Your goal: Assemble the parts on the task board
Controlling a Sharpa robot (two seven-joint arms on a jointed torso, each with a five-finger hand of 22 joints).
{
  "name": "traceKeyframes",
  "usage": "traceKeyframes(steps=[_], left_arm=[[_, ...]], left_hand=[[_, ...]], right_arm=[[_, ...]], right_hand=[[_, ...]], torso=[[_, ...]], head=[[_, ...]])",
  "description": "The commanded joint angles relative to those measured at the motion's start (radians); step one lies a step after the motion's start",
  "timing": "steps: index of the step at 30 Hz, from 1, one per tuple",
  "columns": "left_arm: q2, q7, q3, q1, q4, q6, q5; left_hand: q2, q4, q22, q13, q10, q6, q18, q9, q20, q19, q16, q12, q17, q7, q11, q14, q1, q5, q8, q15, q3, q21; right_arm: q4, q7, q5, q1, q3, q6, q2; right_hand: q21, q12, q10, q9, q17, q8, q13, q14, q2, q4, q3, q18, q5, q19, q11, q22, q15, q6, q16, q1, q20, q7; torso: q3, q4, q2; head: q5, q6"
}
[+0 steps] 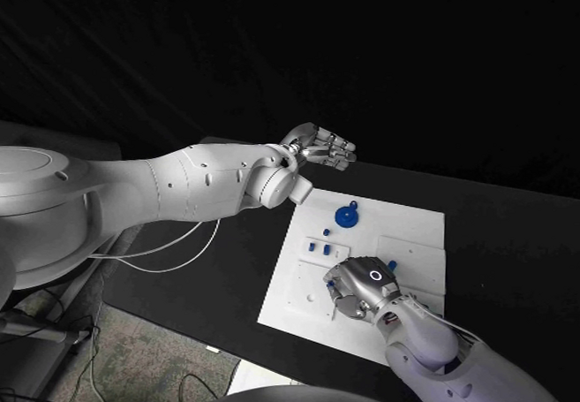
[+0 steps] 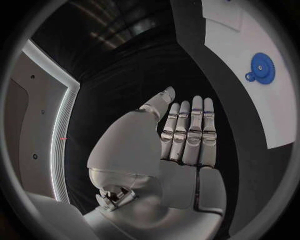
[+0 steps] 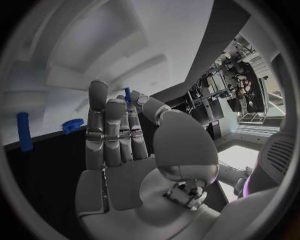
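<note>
Left robot hand (image 1: 320, 147) is raised beyond the far-left corner of the task board (image 1: 416, 225), over the black tabletop (image 1: 518, 253); the left wrist view shows its fingers (image 2: 190, 132) straight, side by side, with nothing held. Right robot hand (image 1: 358, 288) sits low over the near-middle of the board, palm toward it; in the right wrist view a small blue part (image 3: 127, 95) stands just behind the fingertips, but whether it is pinched cannot be determined. A blue gear (image 1: 349, 217) with a small lobe pointing toward the far edge lies flat near the board's far-left area. Short blue pegs (image 1: 317, 247) stand on the board just beyond the right robot hand. Another blue peg (image 3: 24, 131) stands upright, long axis perpendicular to the board.
</note>
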Motion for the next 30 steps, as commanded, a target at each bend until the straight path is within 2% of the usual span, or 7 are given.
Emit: traceKeyframes(steps=[1,13,16,18,22,25,30], left_arm=[[0.003,0.004,0.001,0.003,0.0,0.015,0.003],[0.004,0.0,0.001,0.003,-0.001,0.018,0.002],[0.004,-0.002,0.001,0.003,-0.001,0.019,0.002],[0.004,-0.003,0.001,0.003,-0.001,0.021,0.002],[0.004,-0.005,0.001,0.003,-0.001,0.023,0.002],[0.004,-0.005,0.001,0.003,-0.001,0.023,0.002],[0.003,-0.006,0.001,0.003,-0.001,0.024,0.002]], left_hand=[[0.005,0.003,-0.001,0.001,-0.007,-0.004,-0.009,0.001,0.0,0.001,-0.003,0.002,0.0,0.001,0.0,0.002,0.003,0.004,-0.004,0.001,0.003,0.006],[0.004,0.006,-0.011,0.001,-0.009,-0.006,-0.009,0.001,0.001,0.002,-0.003,0.001,0.0,0.001,0.001,0.0,0.004,0.003,-0.004,0.002,0.001,0.006],[0.004,0.006,-0.011,0.001,-0.009,-0.006,-0.009,0.001,0.001,0.002,-0.003,0.001,0.0,0.001,0.001,0.0,0.004,0.003,-0.004,0.002,0.001,0.006],[0.003,0.008,-0.015,0.001,-0.011,-0.007,-0.009,0.001,0.001,0.002,-0.003,0.001,0.0,0.002,0.002,-0.001,0.004,0.003,-0.004,0.003,0.0,0.006],[0.003,0.008,-0.016,0.001,-0.013,-0.007,-0.009,0.001,0.002,0.002,-0.003,0.001,0.0,0.002,0.002,-0.003,0.004,0.002,-0.004,0.003,-0.001,0.005],[0.003,0.008,-0.016,0.001,-0.013,-0.007,-0.009,0.001,0.002,0.002,-0.003,0.001,0.0,0.002,0.002,-0.003,0.004,0.002,-0.004,0.003,-0.001,0.005],[0.002,0.009,-0.019,0.001,-0.015,-0.008,-0.009,0.001,0.003,0.002,-0.003,0.002,0.0,0.002,0.003,-0.004,0.004,0.002,-0.004,0.004,-0.002,0.005]], right_arm=[[-0.003,-0.004,-0.016,-0.004,-0.005,0.039,0.002],[0.004,0.001,-0.011,-0.004,-0.008,0.029,0.007],[0.003,0.01,0.002,-0.004,-0.008,0.033,0.007],[0.002,0.015,0.01,-0.004,-0.008,0.033,0.007],[0.0,0.019,0.022,-0.004,-0.008,0.027,0.005],[-0.001,0.019,0.029,-0.004,-0.008,0.018,0.004],[0.003,0.02,0.043,-0.004,-0.008,-0.008,-0.001]], right_hand=[[0.004,0.001,0.003,0.001,0.001,0.005,0.001,0.005,0.01,-0.002,0.001,0.013,0.007,0.035,0.0,-0.001,0.001,0.006,-0.006,-0.001,-0.008,0.002],[0.0,0.001,-0.01,0.0,0.002,0.004,0.0,0.001,0.011,0.003,-0.005,0.012,0.009,0.033,0.003,-0.004,0.003,-0.005,-0.008,-0.007,-0.006,0.005],[-0.005,0.001,-0.047,-0.002,0.001,0.003,0.0,0.0,0.0,0.014,-0.049,0.013,0.055,0.033,0.013,-0.008,0.01,-0.036,-0.008,-0.022,-0.001,0.013],[-0.009,0.002,-0.096,-0.004,0.0,0.003,-0.001,0.001,-0.013,0.024,-0.089,0.013,0.077,0.034,0.026,-0.012,0.023,-0.071,-0.006,-0.041,0.009,0.019],[-0.023,0.001,-0.171,-0.004,-0.008,0.004,-0.001,-0.004,-0.024,0.029,-0.166,0.03,0.081,0.036,0.048,-0.031,0.036,-0.112,-0.005,-0.047,0.025,0.028],[-0.028,0.001,-0.206,-0.005,-0.015,0.003,-0.001,-0.007,-0.031,0.026,-0.197,0.036,0.083,0.037,0.058,-0.041,0.042,-0.129,-0.005,-0.043,0.03,0.032],[-0.033,0.001,-0.28,-0.005,-0.04,0.003,-0.002,-0.01,-0.024,0.023,-0.303,0.052,0.087,0.039,0.074,-0.075,0.054,-0.172,-0.002,-0.005,0.046,0.033]], torso=[[-0.0002,-0.0002,0.0],[0.0,-0.0004,0.0],[-0.0001,-0.001,-0.001],[0.0001,-0.0016,-0.001],[0.0007,-0.0005,-0.001],[0.0009,-0.0006,0.0],[0.0014,-0.0012,0.0]], head=[[0.0,-0.001],[0.001,-0.002],[0.002,-0.002],[0.002,-0.002],[0.001,-0.003],[0.0,-0.003],[-0.003,-0.003]])
